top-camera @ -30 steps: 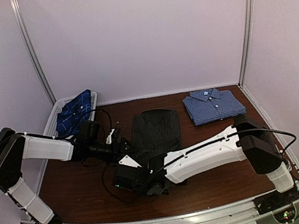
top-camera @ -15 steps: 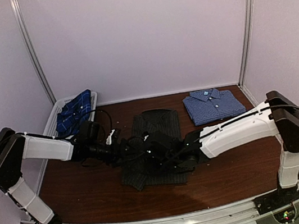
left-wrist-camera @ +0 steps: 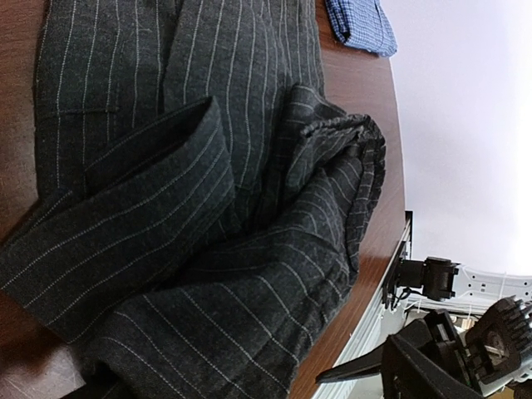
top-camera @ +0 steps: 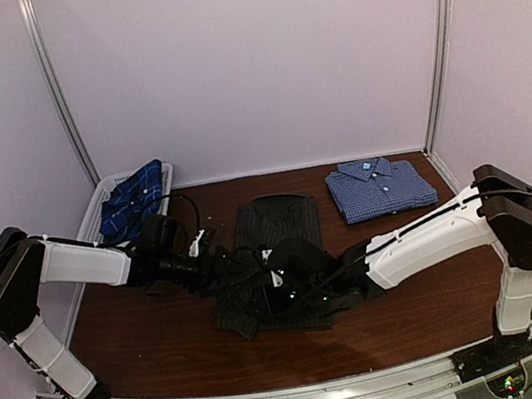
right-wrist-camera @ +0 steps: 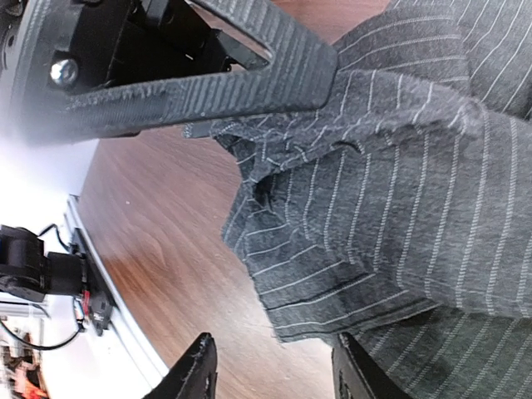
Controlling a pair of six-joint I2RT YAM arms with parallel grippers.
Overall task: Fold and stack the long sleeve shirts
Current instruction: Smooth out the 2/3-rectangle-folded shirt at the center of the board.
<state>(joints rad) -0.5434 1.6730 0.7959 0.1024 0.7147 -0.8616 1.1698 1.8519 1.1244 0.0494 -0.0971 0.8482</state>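
The charcoal-black pinstriped cloth shirt [top-camera: 277, 220] is laid mid-table on the dark brown wooden table [top-camera: 411, 283], its near part bunched up. The right gripper [right-wrist-camera: 274, 372] is spread wide at the rumpled hem. Whether the left gripper [top-camera: 218, 264] is clenched cannot be told. The blue-and-white checked shirt [top-camera: 381, 187] is laid folded far right, and the navy plaid shirt [top-camera: 133, 200] is heaped in the white mesh basket [top-camera: 89, 223].

Middle shirt [top-camera: 276, 220] lies mid-table [top-camera: 412, 288]; folded shirt [top-camera: 381, 187] near the far right corner; third shirt [top-camera: 133, 201] in the far-left basket [top-camera: 88, 221].
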